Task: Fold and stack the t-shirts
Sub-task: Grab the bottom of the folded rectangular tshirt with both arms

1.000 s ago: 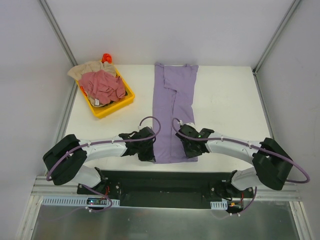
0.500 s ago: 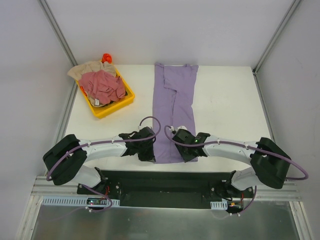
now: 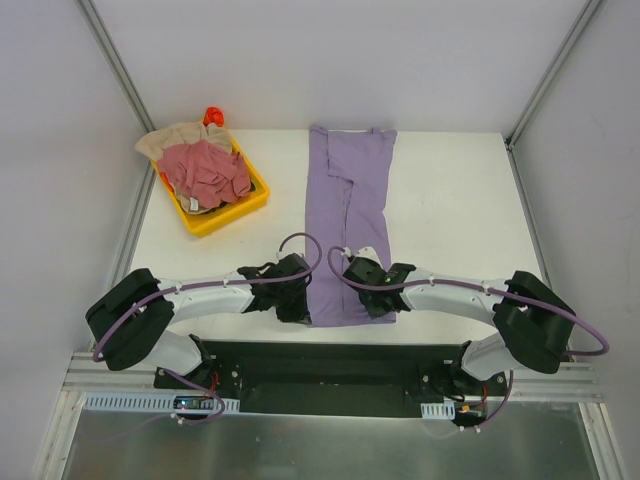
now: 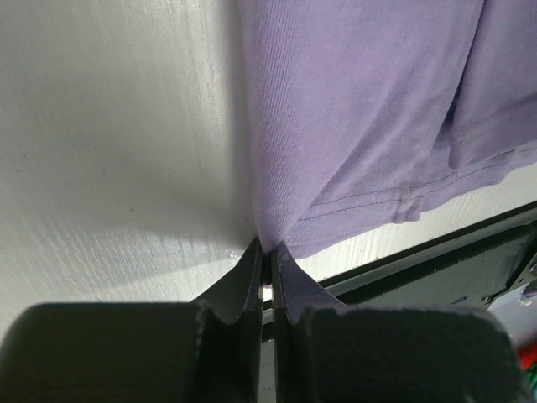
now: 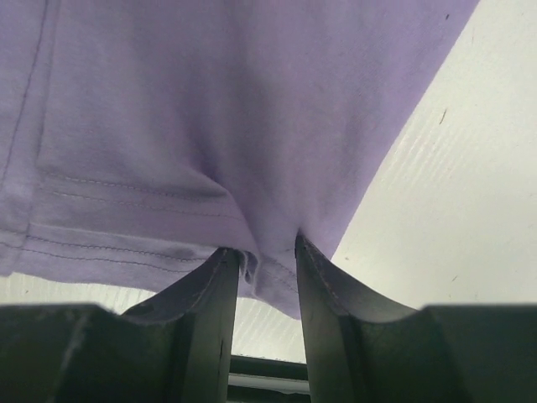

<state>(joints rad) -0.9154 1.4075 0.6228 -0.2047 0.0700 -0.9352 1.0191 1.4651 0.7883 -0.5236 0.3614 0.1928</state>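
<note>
The lavender-purple t-shirt [image 3: 350,190] lies as a long folded strip down the middle of the white table, neck at the far edge. At its near left corner my left gripper [image 3: 303,312] is shut on the hem, the cloth [image 4: 352,126] pulled to a point between the tips [image 4: 268,248]. My right gripper [image 3: 380,305] sits at the near right corner with its jaws apart; the puckered hem [image 5: 168,126] pokes between them [image 5: 267,252]. A dusty pink-red t-shirt [image 3: 205,170] and a beige t-shirt [image 3: 175,138] are heaped in the tray.
The yellow tray [image 3: 255,195] stands at the back left of the table, with a small orange object [image 3: 213,115] behind it. The table's near edge and black frame [image 4: 436,252] run just below both grippers. White enclosure walls surround the table.
My right gripper has turned a little at about the same place on the near hem, and its jaws have widened slightly. The left gripper has held still on its corner.
</note>
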